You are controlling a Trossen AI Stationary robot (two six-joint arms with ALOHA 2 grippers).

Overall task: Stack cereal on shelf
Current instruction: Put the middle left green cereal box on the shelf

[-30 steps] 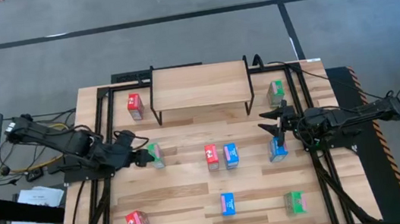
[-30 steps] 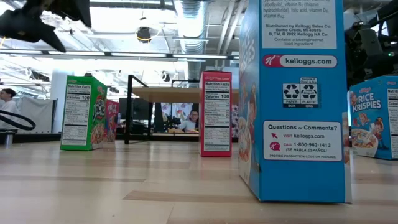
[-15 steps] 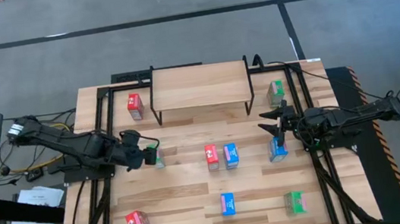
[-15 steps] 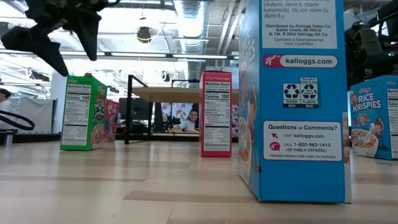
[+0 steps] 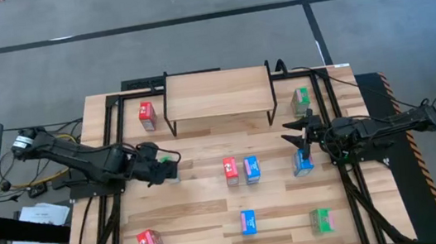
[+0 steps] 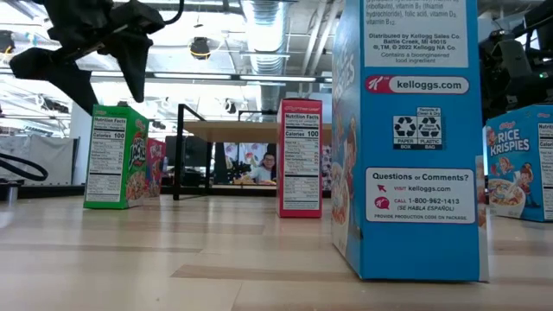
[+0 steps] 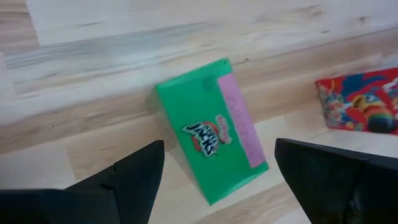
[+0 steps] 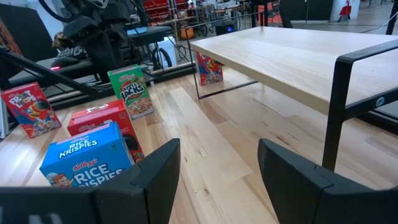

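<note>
**A:** since the last frame the left end effector (image 5: 167, 169) slid further in over the worktop (image 5: 213, 214), now right above the green cereal box (image 5: 172, 171) on the left side. fingers spread wide, box sits between them in the wrist cam, nothing gripped.

**B:** and the right end effector (image 5: 292, 131)?

**A:** hasn't budged. parked just beside the blue cereal box (image 5: 302, 162) near the right edge, fingers apart, empty afaict.

**B:** shelf (image 5: 219, 93)?

**A:** at the back-middle of the worktop, top bare. red box (image 5: 146, 115) to its left, another green one (image 5: 301, 98) to its right. red+blue pair (image 5: 241, 170) mid worktop, three more boxes along the front edge.
</note>
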